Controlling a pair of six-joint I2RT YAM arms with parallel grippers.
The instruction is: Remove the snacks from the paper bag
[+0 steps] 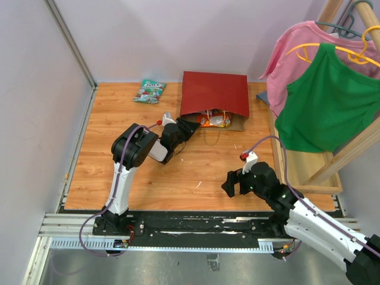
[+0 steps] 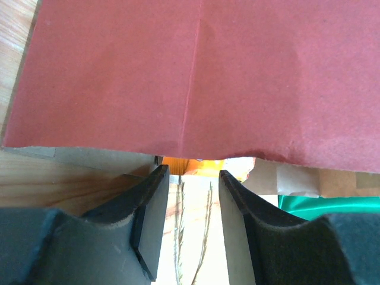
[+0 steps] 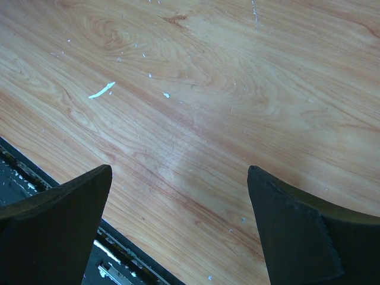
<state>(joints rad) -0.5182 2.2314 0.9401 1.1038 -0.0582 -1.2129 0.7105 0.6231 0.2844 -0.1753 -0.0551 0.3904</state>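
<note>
Currently: left gripper (image 2: 191, 175), jaws narrowly parted and empty, is addressing the paper bag (image 1: 215, 92) mouth at upper centre, apparently for the orange packet (image 1: 214, 120); right gripper (image 3: 178, 178) is hovering wide open at lower right.

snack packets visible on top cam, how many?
2: a glossy teal packet lying left of the dark red paper bag; a glossy orange packet in its mouth. More may be hidden inside.

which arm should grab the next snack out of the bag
Left. The left gripper sits at the mouth of the paper bag, jaws apart, facing the orange packet inside. The right gripper hangs open over bare table, away from the bag.
</note>
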